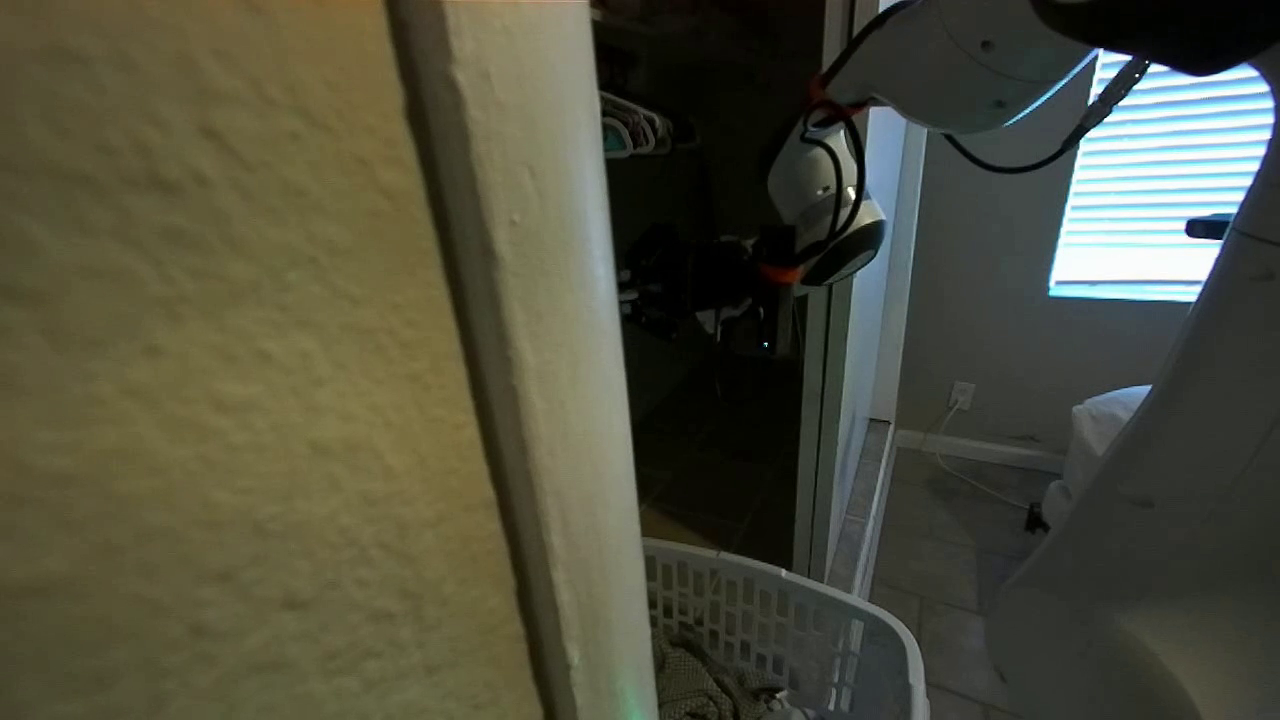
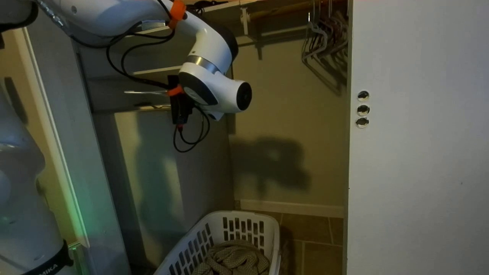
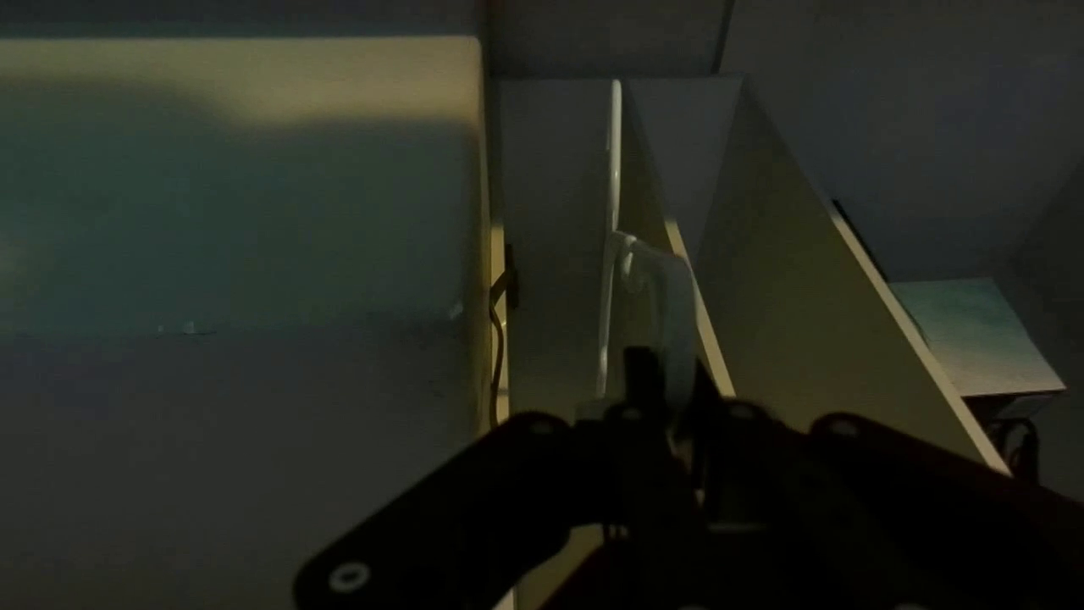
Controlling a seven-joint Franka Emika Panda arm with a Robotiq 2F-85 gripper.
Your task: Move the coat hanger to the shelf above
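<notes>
Tan wall [image 2: 290,99] fills the back of the closet, with a white door [image 2: 416,160] at three o'clock in an exterior view. Other hangers [image 2: 325,39] hang near one o'clock, and a basket [image 2: 248,215] with a brown cloth [image 2: 237,259] in it is at six o'clock. At eleven o'clock is the arm [image 2: 214,49]. Its gripper [image 3: 671,385], at the bottom of the wrist view, looks closed, with a bent bit of the hanger [image 3: 616,152] pinched in its fingers, but it is dark and blurry there. In an exterior view the hanger is a thin pale bar near ten o'clock, almost flat, with its free end to nine o'clock. It is up between the lower shelf [image 2: 144,109] and the upper shelf [image 2: 156,70]. So the picking up looks done, and most of the lifting may be too. I can't tell if the hanger is inside the gap or just in front of it, or which shelf is meant. What is left, I think, is to set it down there, let go and back away.
</notes>
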